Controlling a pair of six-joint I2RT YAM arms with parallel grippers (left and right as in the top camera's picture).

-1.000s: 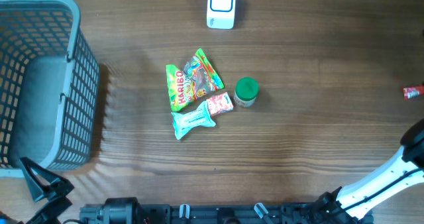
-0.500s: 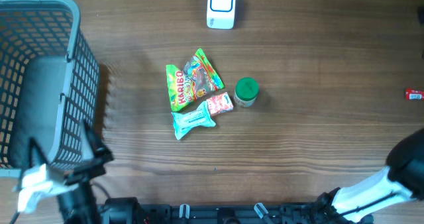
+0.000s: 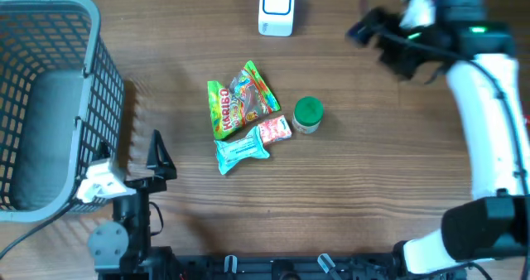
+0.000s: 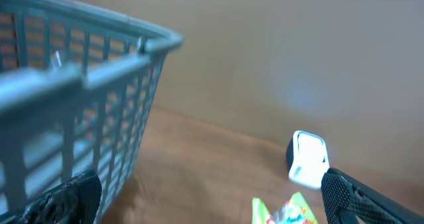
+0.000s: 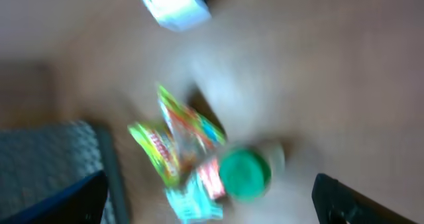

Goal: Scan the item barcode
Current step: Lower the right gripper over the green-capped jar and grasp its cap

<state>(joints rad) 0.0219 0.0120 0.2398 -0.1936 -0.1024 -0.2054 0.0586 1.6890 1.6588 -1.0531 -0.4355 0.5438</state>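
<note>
A white barcode scanner [image 3: 277, 8] stands at the far edge of the table. Mid-table lies a cluster of items: a green Haribo bag [image 3: 220, 110], a small pink packet [image 3: 274, 130], a teal packet [image 3: 241, 151] and a green-lidded jar [image 3: 308, 113]. My left gripper [image 3: 129, 152] hovers open at the front left beside the basket, holding nothing. My right gripper [image 3: 364, 30] is blurred at the far right of the scanner, open and empty. The right wrist view shows the jar [image 5: 244, 174] between its fingers [image 5: 358, 201], well below them.
A large grey mesh basket [image 3: 103, 89] fills the table's left side, and its wall [image 4: 79, 85] looms close in the left wrist view. That view also shows the scanner [image 4: 307, 159] ahead. The right arm's white link [image 3: 484, 123] stretches along the right side.
The left arm has come up from the front-left corner toward the basket's near side. The right arm has swung from the front right to the far side, near the scanner.
</note>
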